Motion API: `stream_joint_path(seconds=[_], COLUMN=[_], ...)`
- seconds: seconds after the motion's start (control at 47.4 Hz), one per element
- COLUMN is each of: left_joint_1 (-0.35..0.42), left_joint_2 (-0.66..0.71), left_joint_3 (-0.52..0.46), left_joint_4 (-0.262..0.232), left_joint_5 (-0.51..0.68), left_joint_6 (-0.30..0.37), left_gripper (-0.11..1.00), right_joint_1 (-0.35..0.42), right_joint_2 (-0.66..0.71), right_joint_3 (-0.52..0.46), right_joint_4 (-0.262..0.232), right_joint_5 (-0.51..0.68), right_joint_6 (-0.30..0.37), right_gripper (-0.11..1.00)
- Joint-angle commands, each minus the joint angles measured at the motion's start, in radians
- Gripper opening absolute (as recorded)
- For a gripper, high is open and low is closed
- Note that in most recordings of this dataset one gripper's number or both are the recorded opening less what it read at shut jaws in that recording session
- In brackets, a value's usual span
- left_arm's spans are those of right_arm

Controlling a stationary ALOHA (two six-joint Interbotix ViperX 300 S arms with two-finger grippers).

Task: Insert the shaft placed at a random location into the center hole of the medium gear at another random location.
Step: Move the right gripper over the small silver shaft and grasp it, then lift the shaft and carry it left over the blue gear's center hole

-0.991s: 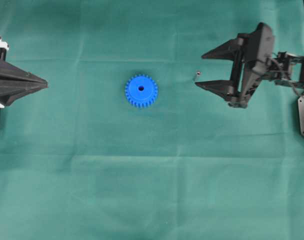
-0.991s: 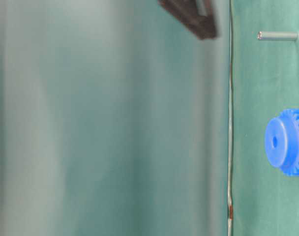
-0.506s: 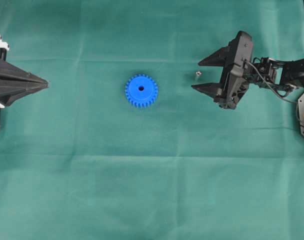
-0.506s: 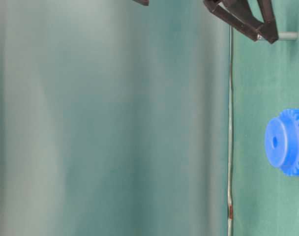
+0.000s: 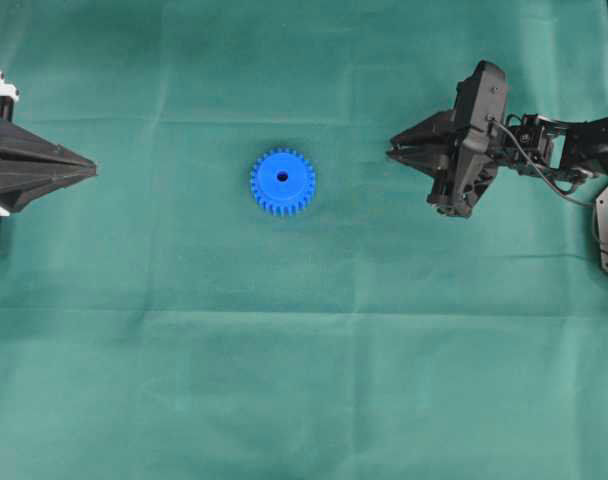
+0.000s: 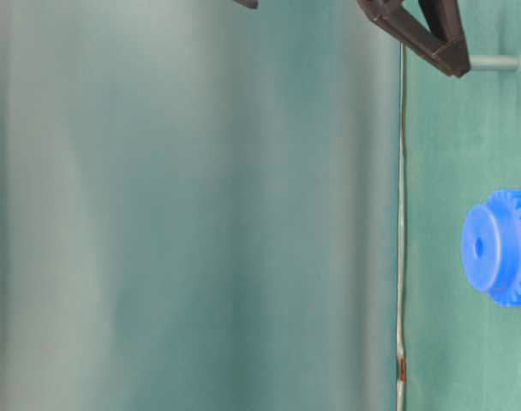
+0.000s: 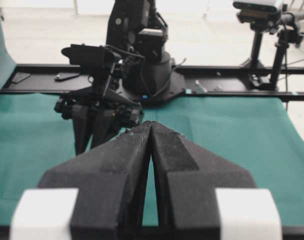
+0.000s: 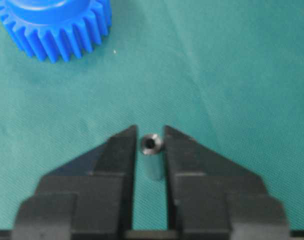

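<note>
1. overhead view: bright blue plastic spur gear lies flat on the green cloth, its small dark center hole facing up. the black right gripper sits well to the right of the gear, fingers drawn nearly together; the pin cannot be seen here. the black left gripper rests at the left edge, fingers pressed together, holding nothing.
2. table-level view: the picture is turned sideways. the thin silver-grey metal shaft stands on the cloth, its free end under the right gripper's dark fingertips. the blue gear stands apart from it.
3. left wrist view: the left gripper's fingers meet with no gap, nothing between them.
4. right wrist view: the shaft stands between the two black fingers, which close in against its sides; the gear's toothed rim is at the top left, apart from it.
</note>
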Motion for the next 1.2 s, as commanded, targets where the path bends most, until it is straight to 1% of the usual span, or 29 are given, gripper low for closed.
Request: stream_joint_path(seconds=[0.0, 0.274, 0.38, 0.464, 0.57, 0.717, 0.949, 1.181], left_joint_1=[-0.002, -0.002, -0.002, -0.002, -0.002, -0.002, -0.002, -0.002], left_joint_2=[0.008, 0.008, 0.008, 0.006, 0.008, 0.009, 0.011, 0.011], left_joint_3=[-0.020, -0.020, -0.020, -0.020, -0.020, -0.020, -0.020, -0.020], left_joint_4=[0.003, 0.003, 0.003, 0.003, 0.003, 0.003, 0.003, 0.003], left_joint_5=[0.000, 0.008, 0.008, 0.008, 0.008, 0.008, 0.008, 0.017], left_joint_6=[-0.002, -0.002, -0.002, -0.002, -0.002, -0.002, -0.003, -0.003], left_gripper=[0.00, 0.00, 0.00, 0.00, 0.00, 0.00, 0.00, 0.00], right_joint_1=[-0.003, -0.003, -0.002, -0.002, -0.002, -0.002, -0.002, 0.026], right_joint_2=[-0.011, -0.014, -0.055, -0.118, -0.216, -0.278, -0.261, -0.202], right_joint_3=[-0.008, -0.014, -0.015, -0.023, -0.041, -0.060, -0.072, -0.127], right_joint_4=[0.002, 0.003, 0.005, 0.005, 0.003, 0.003, 0.005, 0.005], right_joint_5=[-0.008, -0.006, 0.008, 0.055, 0.158, 0.252, 0.252, 0.202], right_joint_6=[-0.006, -0.005, 0.000, 0.003, 0.002, 0.002, 0.005, 0.005], right_gripper=[0.13, 0.13, 0.13, 0.13, 0.13, 0.13, 0.13, 0.13])
